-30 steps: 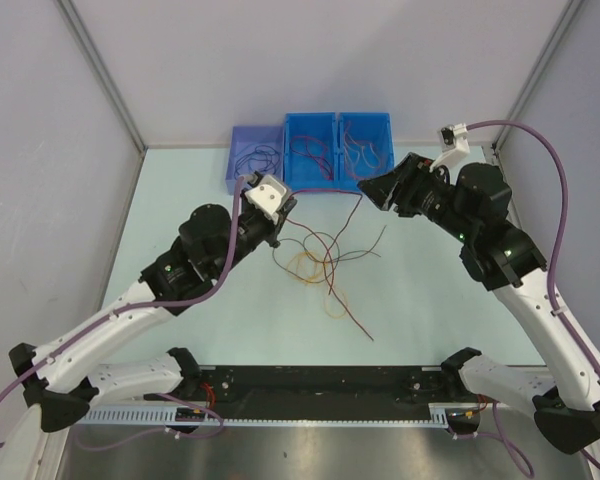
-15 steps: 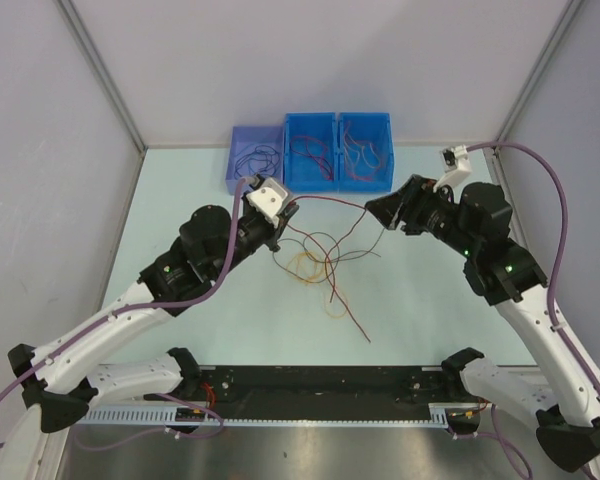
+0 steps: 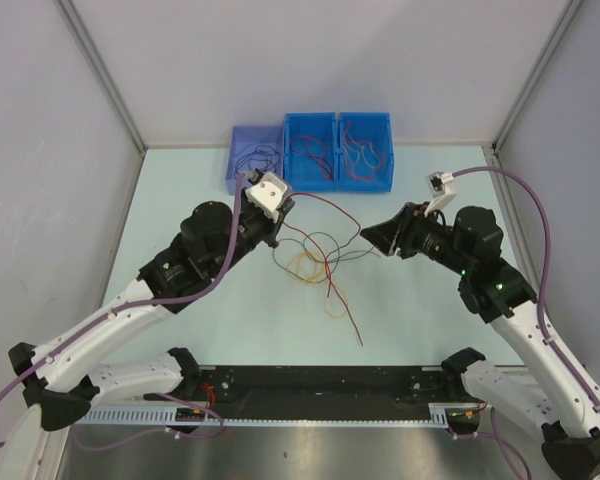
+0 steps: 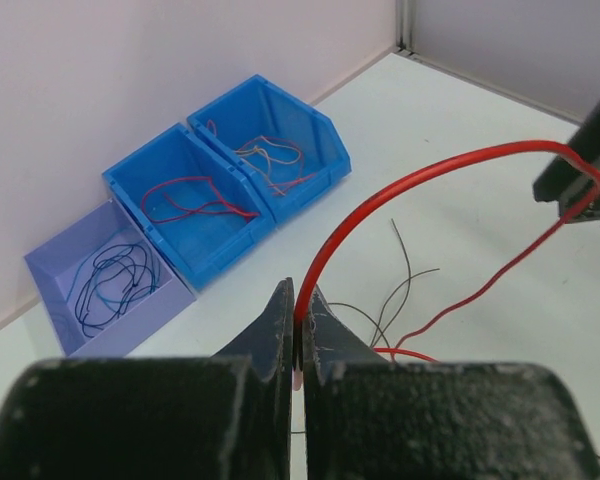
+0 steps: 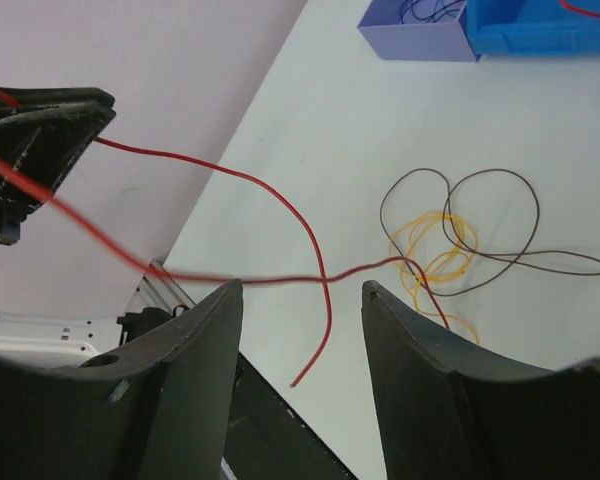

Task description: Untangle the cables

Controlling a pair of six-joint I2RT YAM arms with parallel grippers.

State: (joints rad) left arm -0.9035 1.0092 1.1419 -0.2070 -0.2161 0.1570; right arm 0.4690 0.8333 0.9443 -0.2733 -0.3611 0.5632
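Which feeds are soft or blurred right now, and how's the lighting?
Left wrist: the left end effector is soft, close to the lens; the bins behind are sharp. Right wrist: the red cable smears at left. Top external: even light, no glare, cables thin but crisp.

The flat surface is a plain pale mint green. The thin red wire is bright red, the curly orange-yellow wire is warm amber, and the dark brown-black wire is almost black. The 2 bright blue plastic bins have no pattern. The lavender plastic bin shows dark blue and black strands. The left claw and right claw are matte black. The thick arm cables are purple.
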